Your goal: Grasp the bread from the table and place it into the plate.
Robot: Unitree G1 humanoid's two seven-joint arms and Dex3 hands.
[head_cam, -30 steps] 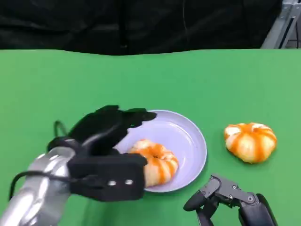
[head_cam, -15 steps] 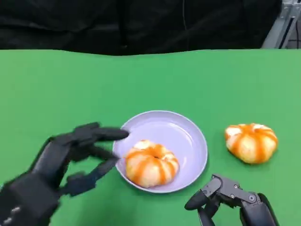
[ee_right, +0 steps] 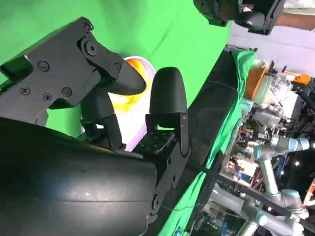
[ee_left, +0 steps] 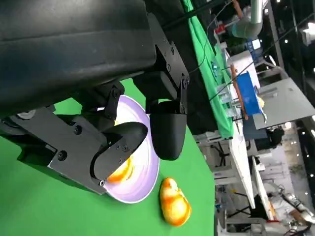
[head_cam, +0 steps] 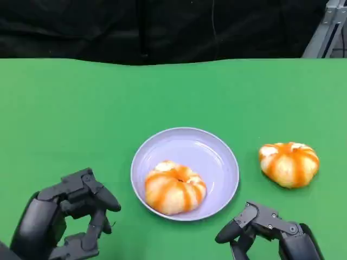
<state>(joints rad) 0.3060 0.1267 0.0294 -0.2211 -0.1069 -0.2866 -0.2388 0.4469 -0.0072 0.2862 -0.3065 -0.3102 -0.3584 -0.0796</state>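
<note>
Green cloth covers the table [head_cam: 81, 108], with a dark curtain behind it. On it sits a pale lilac plate [head_cam: 211, 149] holding 1 orange-striped bread roll [head_cam: 174, 188] toward its near left side. Another roll [head_cam: 288, 163] lies on the cloth, well apart to the right of the plate. Left hand [head_cam: 65, 216] and right hand [head_cam: 265, 230] both hover near the front edge, fingers nearly closed, holding nothing.

The right hand [head_cam: 265, 235] is cut off by the head view's bottom edge; the left hand's [ee_left: 123, 128] fingers [ee_left: 167, 132] hide none of the plated bread [ee_left: 121, 171] there, I think.
</note>
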